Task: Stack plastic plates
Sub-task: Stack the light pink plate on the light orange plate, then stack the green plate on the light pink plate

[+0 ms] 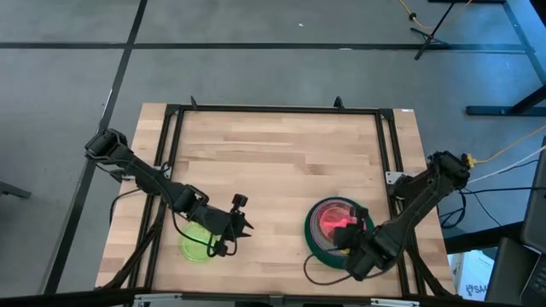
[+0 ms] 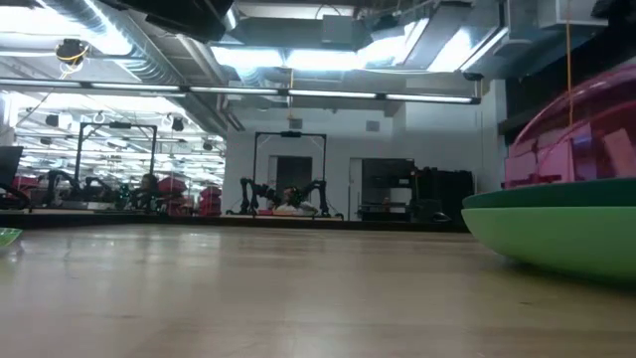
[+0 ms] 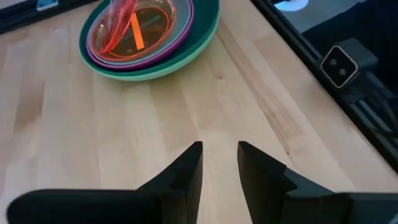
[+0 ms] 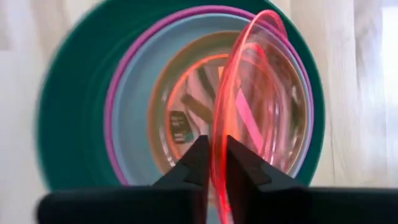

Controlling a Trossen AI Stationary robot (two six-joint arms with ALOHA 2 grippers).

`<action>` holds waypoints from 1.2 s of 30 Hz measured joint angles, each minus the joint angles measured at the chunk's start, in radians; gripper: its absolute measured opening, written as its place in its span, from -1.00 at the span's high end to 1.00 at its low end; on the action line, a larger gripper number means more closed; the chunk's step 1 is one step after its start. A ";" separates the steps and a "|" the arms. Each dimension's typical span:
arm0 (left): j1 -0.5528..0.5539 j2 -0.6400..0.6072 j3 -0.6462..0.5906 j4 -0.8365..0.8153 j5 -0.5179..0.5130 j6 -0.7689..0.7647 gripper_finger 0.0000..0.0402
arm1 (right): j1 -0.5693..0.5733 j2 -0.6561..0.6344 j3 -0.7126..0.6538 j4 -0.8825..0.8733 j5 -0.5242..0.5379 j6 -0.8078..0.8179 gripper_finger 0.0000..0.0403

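Observation:
A stack of plates (image 1: 322, 243) sits near the table's right near corner: dark green outermost, then magenta, grey-blue and translucent orange (image 4: 180, 93). In the low view its underside (image 2: 556, 244) looks light green. My right gripper (image 4: 216, 140) is over the stack's near side, shut on a translucent pink plate (image 1: 337, 220). A yellow-green plate (image 1: 194, 247) lies flat near the left near corner. My left gripper (image 1: 244, 222) hovers just right of it, open and holding nothing. My right gripper pinches the pink plate's rim (image 4: 219, 124) between its two fingers, one on each face. It comes from the middle of the table's right side, slanting down. The plate stands steeply tilted, almost on edge, above the stack (image 2: 571, 139). Whether its lower rim touches the orange plate I cannot tell.
A black metal frame (image 1: 273, 109) runs around the wooden table top. Bare wood (image 1: 273, 162) stretches across the middle and far half. The left wrist view shows the frame rail and a small grey block (image 3: 341, 65) at the table's near edge.

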 joint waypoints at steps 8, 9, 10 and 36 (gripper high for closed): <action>0.014 0.000 0.000 0.043 -0.004 0.004 0.52 | -0.034 0.001 -0.044 0.055 -0.021 -0.001 0.15; 0.017 0.000 0.000 0.047 -0.004 -0.007 0.51 | -0.034 0.001 -0.044 0.057 -0.021 -0.006 0.06; 0.022 0.000 0.000 0.049 -0.004 -0.018 0.50 | -0.034 0.001 -0.044 0.059 -0.022 -0.006 -0.02; -0.144 0.000 -0.037 -0.579 0.046 -0.784 0.18 | -0.033 0.001 -0.022 0.079 -0.047 -0.006 -0.39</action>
